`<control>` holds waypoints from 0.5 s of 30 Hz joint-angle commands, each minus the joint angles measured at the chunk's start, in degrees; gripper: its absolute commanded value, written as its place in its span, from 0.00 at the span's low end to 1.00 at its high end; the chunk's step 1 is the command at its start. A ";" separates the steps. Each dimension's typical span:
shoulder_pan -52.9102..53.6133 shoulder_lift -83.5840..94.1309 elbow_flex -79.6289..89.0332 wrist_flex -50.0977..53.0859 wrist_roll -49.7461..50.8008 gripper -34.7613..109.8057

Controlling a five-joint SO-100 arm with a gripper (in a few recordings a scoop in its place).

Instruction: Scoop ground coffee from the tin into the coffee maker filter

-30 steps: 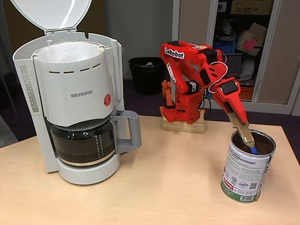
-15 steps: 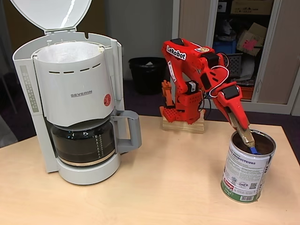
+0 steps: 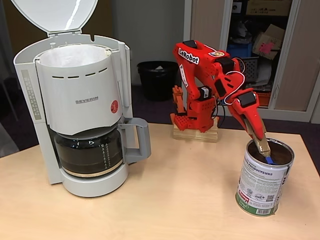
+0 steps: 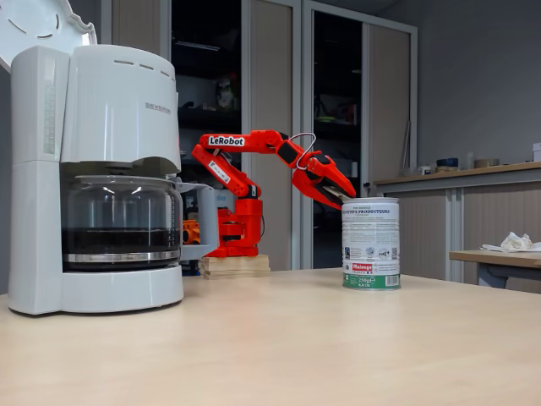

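Observation:
The tin (image 3: 262, 182) stands open at the table's right, also seen side-on (image 4: 370, 245). My red gripper (image 3: 258, 134) slants down over its rim, shut on the beige handle of a small blue scoop (image 3: 270, 160) whose bowl sits inside the tin. Dark brown ground coffee (image 3: 281, 154) shows inside. From the side, the gripper (image 4: 338, 193) reaches the tin's top from the left. The light grey coffee maker (image 3: 82, 110) stands at the left with its lid up, and the white coffee maker filter (image 3: 70, 54) lines its top basket.
The glass carafe (image 3: 90, 150) sits under the basket, its grey handle pointing right. The arm's base rests on a wooden block (image 3: 195, 134) at the table's back. A black waste bin (image 3: 157, 77) stands on the floor behind. Bare tabletop lies between coffee maker and tin.
The arm's upper links have shifted slightly right and the gripper has edged a little with them. The scoop's bowl stays inside the tin.

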 commanded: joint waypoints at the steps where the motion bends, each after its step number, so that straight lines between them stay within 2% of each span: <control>1: -0.97 -0.62 -2.11 -0.09 0.44 0.24; 8: -2.29 -0.53 -5.27 0.62 0.70 0.24; 15: -2.55 -2.11 -14.33 4.92 -4.22 0.24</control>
